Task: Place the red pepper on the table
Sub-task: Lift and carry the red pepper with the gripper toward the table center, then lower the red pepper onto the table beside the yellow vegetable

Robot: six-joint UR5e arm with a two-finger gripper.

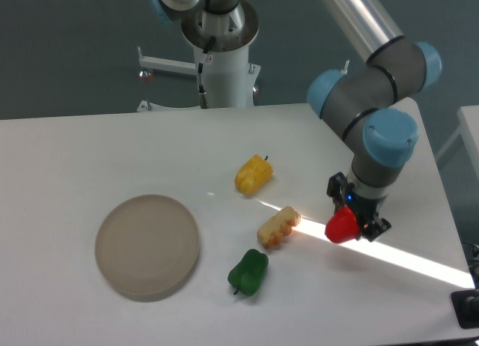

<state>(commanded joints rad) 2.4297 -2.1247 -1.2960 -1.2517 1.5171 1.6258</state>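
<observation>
Camera view: the gripper (352, 220) is clamped on the red pepper (341, 226), well above the table (75, 151), right of the corn piece (278, 226), on the right side.

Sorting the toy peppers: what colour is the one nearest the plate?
Green pepper, clearest in the fixed camera view.

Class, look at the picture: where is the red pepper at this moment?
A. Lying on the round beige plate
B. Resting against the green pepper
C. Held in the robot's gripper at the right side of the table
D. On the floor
C: the red pepper sits in the gripper, far from the plate and apart from the green pepper.
</observation>
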